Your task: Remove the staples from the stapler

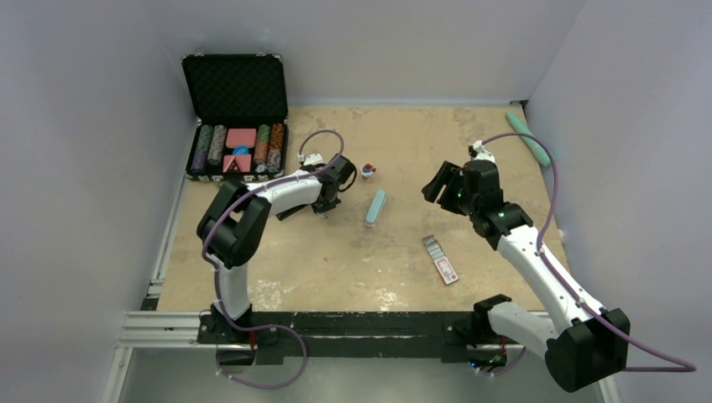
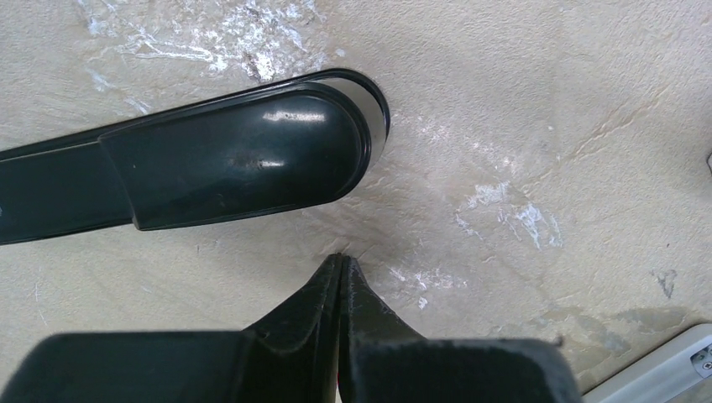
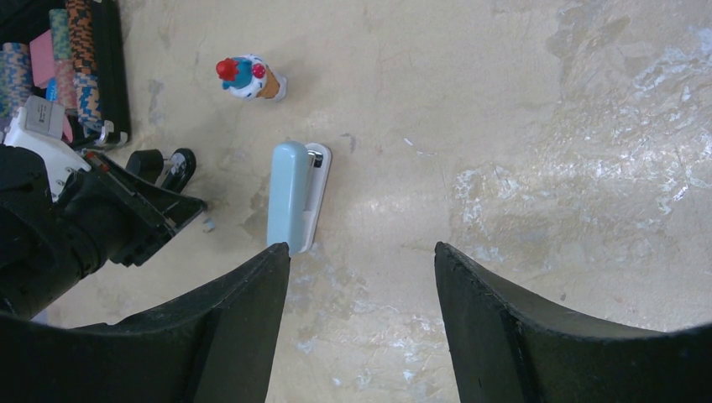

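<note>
Two items near stapler (image 2: 235, 159): pale blue bar (image 1: 376, 207), small figurine (image 1: 368, 171).

No lettering anywhere is clear enough to read.

The stapler (image 2: 235, 159) lies left of the bar (image 1: 376, 207).

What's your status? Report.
Left end effector shut, empty, beside stapler. Right end effector open, aloft. Stapler lying on table, staples unseen. Blue bar lies clear of it.
</note>
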Robot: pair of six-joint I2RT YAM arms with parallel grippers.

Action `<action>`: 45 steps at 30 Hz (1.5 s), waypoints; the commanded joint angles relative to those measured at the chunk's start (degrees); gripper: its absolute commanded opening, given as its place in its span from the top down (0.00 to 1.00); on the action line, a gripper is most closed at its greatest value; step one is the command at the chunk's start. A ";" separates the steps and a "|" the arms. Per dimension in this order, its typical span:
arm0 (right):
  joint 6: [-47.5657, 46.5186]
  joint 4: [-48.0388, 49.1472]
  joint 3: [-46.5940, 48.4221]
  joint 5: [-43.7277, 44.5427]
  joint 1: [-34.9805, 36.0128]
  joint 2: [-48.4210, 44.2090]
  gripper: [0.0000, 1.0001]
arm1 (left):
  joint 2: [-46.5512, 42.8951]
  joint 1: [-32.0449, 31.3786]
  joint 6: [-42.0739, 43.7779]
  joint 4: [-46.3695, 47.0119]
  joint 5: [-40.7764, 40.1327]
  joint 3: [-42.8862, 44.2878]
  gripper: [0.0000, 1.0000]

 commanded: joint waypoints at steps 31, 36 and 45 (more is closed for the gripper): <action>-0.87 1.14 -0.45 -1.92 0.03 -3.83 0.33 | -1.07 -1.24 4.19 -1.89 2.29 0.12 0.74; -0.96 1.21 -0.57 -1.93 0.04 -3.79 0.33 | -0.67 -1.24 4.21 -2.18 2.20 0.46 0.76; -0.96 1.50 -0.77 -2.17 0.05 -3.61 0.33 | -0.35 -1.23 3.51 -2.08 2.17 0.00 0.80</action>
